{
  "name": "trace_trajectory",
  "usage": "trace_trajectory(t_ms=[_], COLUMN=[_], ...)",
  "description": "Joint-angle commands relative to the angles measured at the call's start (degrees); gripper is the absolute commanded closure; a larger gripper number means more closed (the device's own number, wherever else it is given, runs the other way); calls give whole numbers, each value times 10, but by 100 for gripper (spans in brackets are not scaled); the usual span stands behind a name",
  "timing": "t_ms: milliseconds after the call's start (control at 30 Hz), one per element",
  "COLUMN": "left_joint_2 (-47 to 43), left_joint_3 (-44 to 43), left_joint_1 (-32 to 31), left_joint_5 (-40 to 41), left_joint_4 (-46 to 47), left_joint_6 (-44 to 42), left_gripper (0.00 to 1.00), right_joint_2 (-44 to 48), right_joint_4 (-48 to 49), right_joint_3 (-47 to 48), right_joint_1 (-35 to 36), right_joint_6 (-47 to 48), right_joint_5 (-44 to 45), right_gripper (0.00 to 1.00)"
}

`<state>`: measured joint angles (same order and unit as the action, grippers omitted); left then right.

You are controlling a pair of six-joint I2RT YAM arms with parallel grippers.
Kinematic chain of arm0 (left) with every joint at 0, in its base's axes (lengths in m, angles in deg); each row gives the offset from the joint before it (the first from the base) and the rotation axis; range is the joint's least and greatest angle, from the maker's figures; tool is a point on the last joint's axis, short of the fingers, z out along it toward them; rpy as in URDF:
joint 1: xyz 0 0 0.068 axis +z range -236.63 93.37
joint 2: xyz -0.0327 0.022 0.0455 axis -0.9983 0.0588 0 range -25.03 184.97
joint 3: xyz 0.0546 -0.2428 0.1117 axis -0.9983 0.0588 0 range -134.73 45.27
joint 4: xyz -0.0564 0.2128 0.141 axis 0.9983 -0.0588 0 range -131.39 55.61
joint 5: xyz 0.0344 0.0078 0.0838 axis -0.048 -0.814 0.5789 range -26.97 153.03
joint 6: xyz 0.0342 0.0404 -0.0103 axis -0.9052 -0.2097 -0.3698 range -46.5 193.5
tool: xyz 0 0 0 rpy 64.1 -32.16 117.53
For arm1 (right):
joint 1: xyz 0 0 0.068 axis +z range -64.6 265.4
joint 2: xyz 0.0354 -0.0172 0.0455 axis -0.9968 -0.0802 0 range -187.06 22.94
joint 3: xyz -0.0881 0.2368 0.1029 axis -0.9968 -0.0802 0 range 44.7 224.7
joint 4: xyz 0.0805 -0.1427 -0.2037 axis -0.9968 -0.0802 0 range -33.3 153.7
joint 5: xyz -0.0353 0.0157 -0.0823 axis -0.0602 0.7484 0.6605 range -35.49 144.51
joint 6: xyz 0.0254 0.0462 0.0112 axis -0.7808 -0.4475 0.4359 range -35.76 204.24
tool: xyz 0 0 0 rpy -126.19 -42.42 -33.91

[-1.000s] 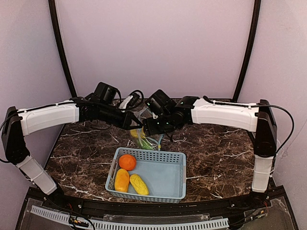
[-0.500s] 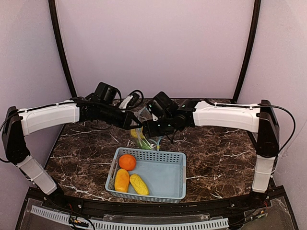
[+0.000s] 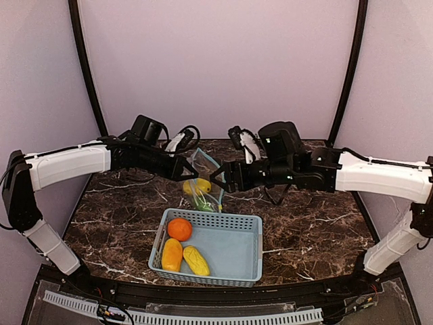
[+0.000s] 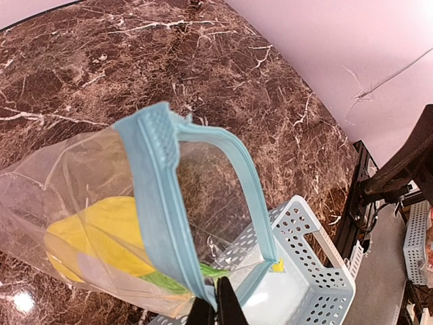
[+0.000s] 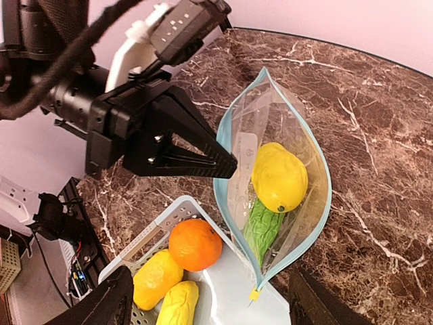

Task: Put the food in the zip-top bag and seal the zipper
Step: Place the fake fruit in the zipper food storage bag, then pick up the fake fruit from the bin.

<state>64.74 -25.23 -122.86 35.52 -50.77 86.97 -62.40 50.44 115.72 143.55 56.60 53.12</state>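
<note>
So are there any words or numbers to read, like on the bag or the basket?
None can be read.
The white label on the zip-top bag: too blurred to read.
The basket: only holes, no writing.
Tiny white marks on the left arm's black wrist part: too small to read.
</note>
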Motion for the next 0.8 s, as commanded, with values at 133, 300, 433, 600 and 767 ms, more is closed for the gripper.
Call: trace_trajectory(t_ms=[133, 300, 433, 600, 767], left_joint_2=[-31, -29, -27, -26, -28], left_joint_3=[-15, -8, -6, -6, -8], left_joint_1=[1, 1, 1, 1, 1], left_joint_5=[0, 4, 7, 12, 16], left_joint_4=[-1, 7, 7, 6, 3], left_joint_6=[-20, -14, -13, -12, -13], left_gripper=[99, 99, 99, 99, 99], right_joint_2=[57, 33, -9, -79, -147], right_joint_4=[46, 19, 11, -8, -47], right_joint_3=[-102, -113, -104, -66, -14], right_joint_1=[84, 136, 175, 202, 217], right_joint_6=[37, 6, -8, -22, -24], right_joint_5=[43, 71, 80, 69, 73], right_gripper=[24, 25, 25, 26, 27])
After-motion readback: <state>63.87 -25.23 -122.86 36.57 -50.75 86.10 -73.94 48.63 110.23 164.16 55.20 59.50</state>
